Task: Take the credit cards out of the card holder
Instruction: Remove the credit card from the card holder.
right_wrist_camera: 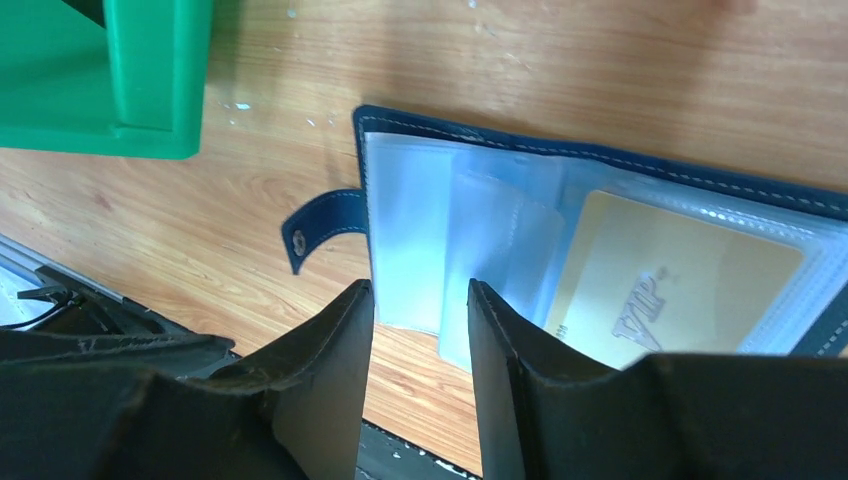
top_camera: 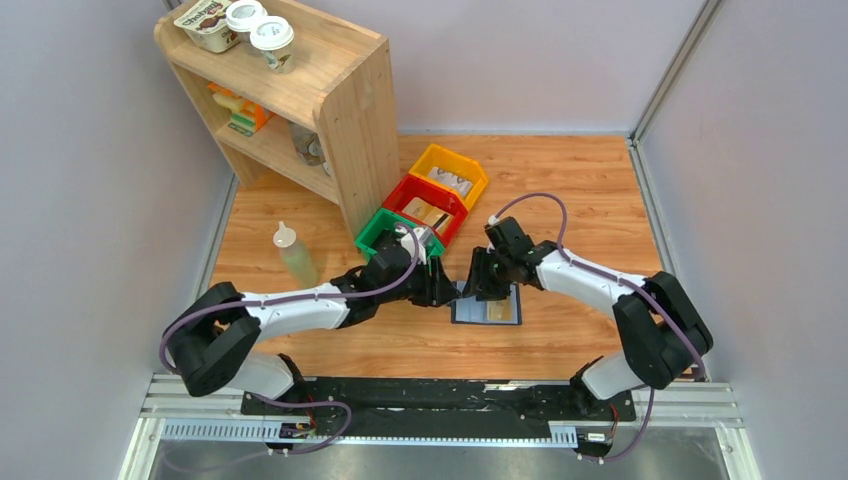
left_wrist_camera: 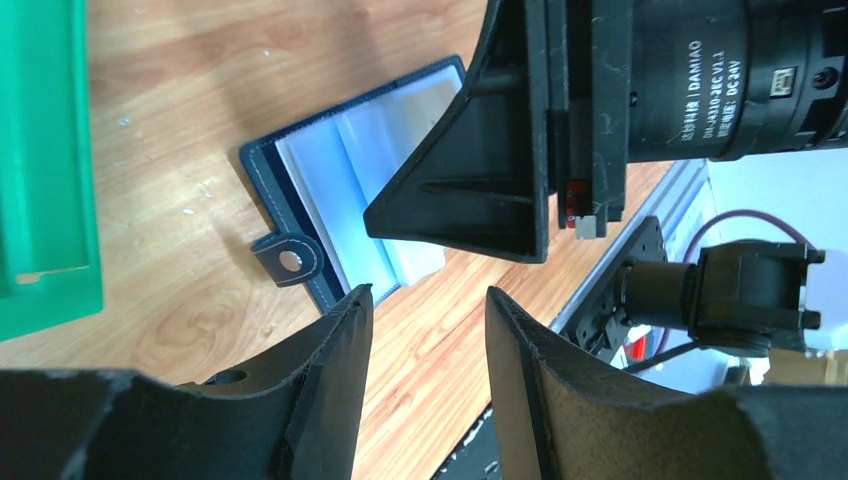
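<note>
Right wrist view: holder [right_wrist_camera: 480, 200] lies open on table [right_wrist_camera: 600, 60], gold card [right_wrist_camera: 670, 270] inside clear sleeve. R gripper [right_wrist_camera: 420, 295] part open, empty, over sleeve's edge. L gripper [left_wrist_camera: 428, 300] part open, empty, near strap tab [left_wrist_camera: 290, 260].

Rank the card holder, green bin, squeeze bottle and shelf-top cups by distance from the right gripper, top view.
1. card holder, just under the right gripper.
2. green bin, back-left.
3. squeeze bottle, farther left.
4. cups, atop the shelf, far back-left.
</note>
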